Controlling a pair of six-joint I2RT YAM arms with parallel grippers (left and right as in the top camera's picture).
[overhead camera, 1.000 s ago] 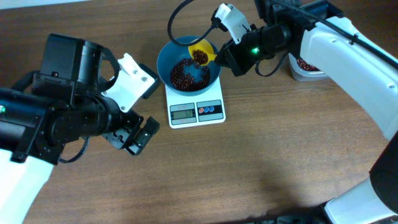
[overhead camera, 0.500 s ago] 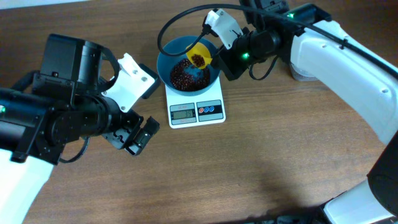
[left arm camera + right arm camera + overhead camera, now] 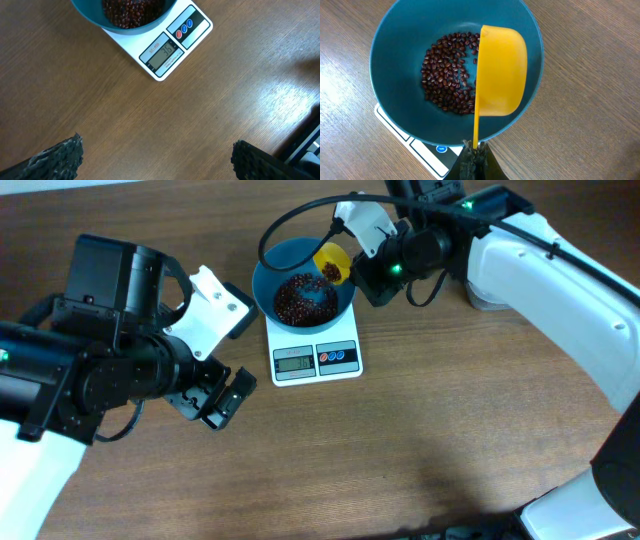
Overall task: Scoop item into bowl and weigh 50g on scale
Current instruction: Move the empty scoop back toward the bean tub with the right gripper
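Over the table, fixed camera: right arm reaches in from the far right, forearm slanting toward the bowl (image 3: 266,272), wrist just beside its right rim. Right gripper (image 3: 352,270) is clamped on the handle of a yellow scoop (image 3: 333,260). The scoop sits over the bowl's right rim with a few beans showing in it. The main heap of beans (image 3: 298,296) lies in the bowl bottom. The bowl stands on the scale (image 3: 316,344), display (image 3: 295,361) toward the near edge. Left arm is folded at the left side, well apart from the scale. Left gripper (image 3: 222,398) hangs above bare table (image 3: 420,440), fingers apart, holding nothing.

Left wrist camera: looks down on wood. Two dark fingertips (image 3: 60,156) at the bottom corners, wide apart, nothing between them. Scale at top, carrying the bowl with beans (image 3: 131,9). The display reads what looks like 36; red and blue buttons (image 3: 184,29) beside it.

Right wrist camera: looks down along the handle, which the closed fingers (image 3: 470,161) pinch at bottom centre. The scoop is above the bowl's right half, rolled on its side, its yellow back facing the camera and its straight rim edge toward the beans. Beans cover the centre-left of the bowl floor. A scale corner with the blue button shows under the bowl at lower left.
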